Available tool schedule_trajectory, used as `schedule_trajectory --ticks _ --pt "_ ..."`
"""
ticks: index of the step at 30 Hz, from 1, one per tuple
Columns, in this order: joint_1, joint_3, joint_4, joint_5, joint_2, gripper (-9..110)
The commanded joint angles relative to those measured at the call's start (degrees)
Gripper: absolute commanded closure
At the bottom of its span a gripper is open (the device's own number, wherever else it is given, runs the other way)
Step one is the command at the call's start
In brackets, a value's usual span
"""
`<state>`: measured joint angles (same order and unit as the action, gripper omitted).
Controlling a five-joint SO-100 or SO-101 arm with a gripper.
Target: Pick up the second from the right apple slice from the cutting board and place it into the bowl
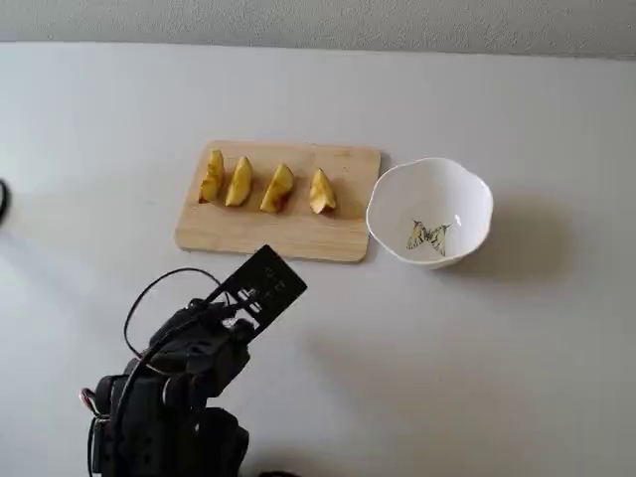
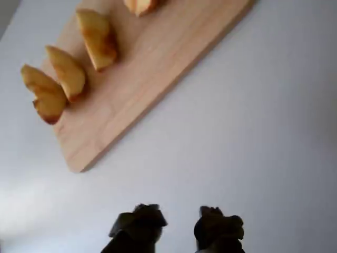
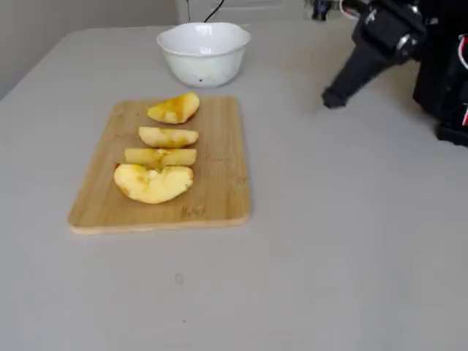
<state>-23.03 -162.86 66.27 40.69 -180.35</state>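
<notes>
Several apple wedges lie in a row on the cutting board [image 1: 328,234] [image 2: 158,68] [image 3: 219,168]. The apple slice [image 1: 277,188] [image 2: 97,38] [image 3: 168,137], second from the bowl end, is longish with reddish-brown skin on one edge. The white wavy-rimmed bowl [image 1: 467,189] [image 3: 203,51] stands just off the board's end, with a butterfly drawing inside. My gripper [image 1: 270,270] [image 2: 178,225] [image 3: 335,97] hovers over the bare table in front of the board, well short of the slices. A small gap shows between its dark fingertips [image 2: 138,221], and they hold nothing.
The arm's base and cables [image 1: 164,397] fill the lower left of a fixed view. A dark object [image 1: 3,199] sits at the left edge of that view. The grey tabletop [image 1: 477,358] stretches around the board and the bowl.
</notes>
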Motion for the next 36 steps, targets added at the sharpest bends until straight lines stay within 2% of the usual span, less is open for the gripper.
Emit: schedule_trajectory --ticks 1,4,8,13,22,29,36 --pt "1.58 28.65 0.97 6.06 31.03 84" --pt "0.79 47.55 5.54 8.53 49.75 83" --pt "-0.62 69.96 13.1 10.37 70.93 75" --pt "-0.09 90.88 17.31 11.34 92.2 69" --pt "3.25 120.15 22.59 12.92 119.53 69" --pt "4.48 164.71 37.79 13.45 148.62 69" --pt "3.34 165.15 37.44 13.45 153.72 70"
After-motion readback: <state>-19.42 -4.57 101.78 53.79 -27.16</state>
